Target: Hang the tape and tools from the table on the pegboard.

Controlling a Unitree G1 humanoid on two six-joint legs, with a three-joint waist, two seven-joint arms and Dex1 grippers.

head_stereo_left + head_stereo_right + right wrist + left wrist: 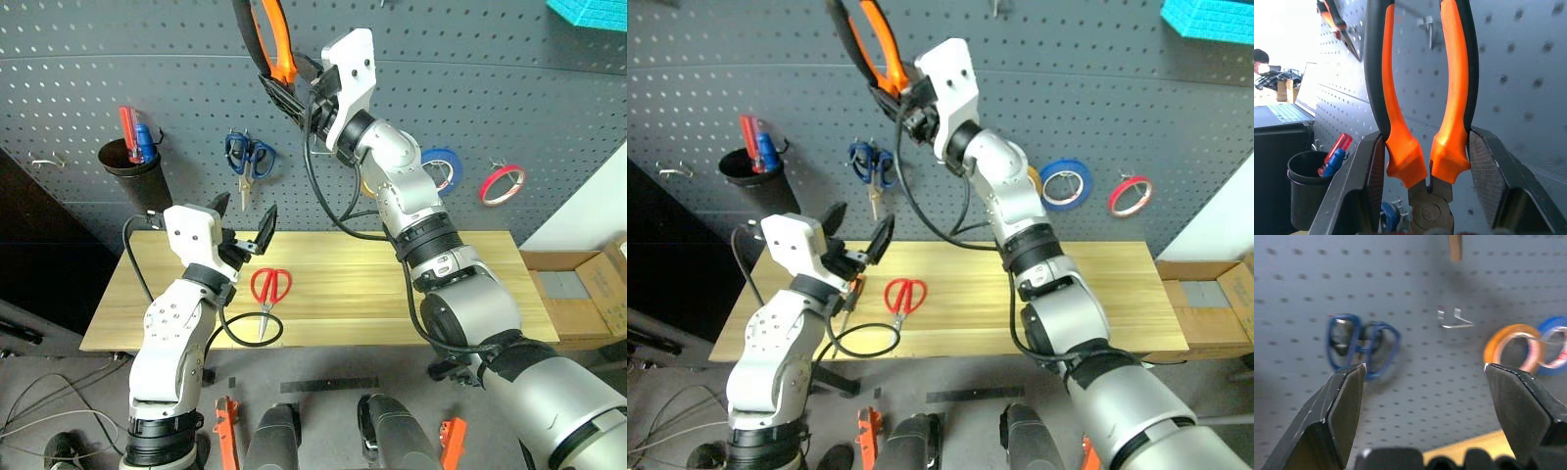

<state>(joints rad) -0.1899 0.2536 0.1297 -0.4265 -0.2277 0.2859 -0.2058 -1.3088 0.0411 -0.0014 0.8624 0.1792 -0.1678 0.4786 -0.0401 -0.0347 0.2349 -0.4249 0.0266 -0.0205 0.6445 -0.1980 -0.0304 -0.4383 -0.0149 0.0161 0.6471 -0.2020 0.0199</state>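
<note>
The right end effector clamps the pliers high against the pegboard; the left end effector stands apart above the bench.

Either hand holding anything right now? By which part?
The right hand grips the pliers at the lower ends of both handles, beside the pivot. The left hand is open, holding nothing.

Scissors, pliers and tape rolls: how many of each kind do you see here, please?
Scissors: 2, the red scissors on the table and the blue scissors on the pegboard
Pliers: 2, the orange pliers in the right hand and another orange-and-black pair on the pegboard
Tape rolls: 3, blue, red, orange
Total: 7
</note>
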